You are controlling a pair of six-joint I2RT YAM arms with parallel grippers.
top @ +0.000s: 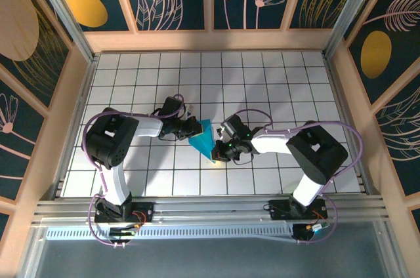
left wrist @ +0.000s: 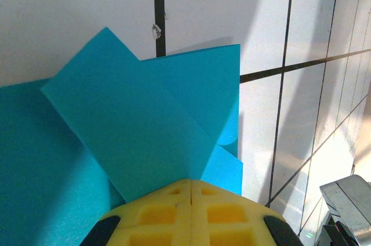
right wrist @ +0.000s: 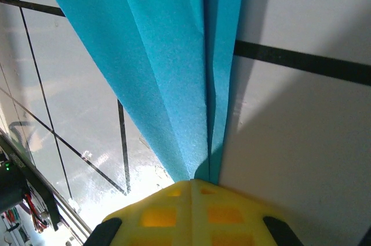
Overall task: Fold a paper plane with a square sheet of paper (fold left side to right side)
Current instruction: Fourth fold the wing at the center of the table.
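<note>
**Tiled table: dart partly folded**

White tiled table (top: 262, 81), centre: the paper (top: 202, 139) lies between both grippers, already creased into a tapered, layered wedge. The left gripper (top: 190, 127) has its jaws closed on the wide end, where folded flaps overlap. The right gripper (top: 220, 148) is pinched shut on the narrow tip. The early folds look done. The wings probably remain to be creased and spread.
</note>
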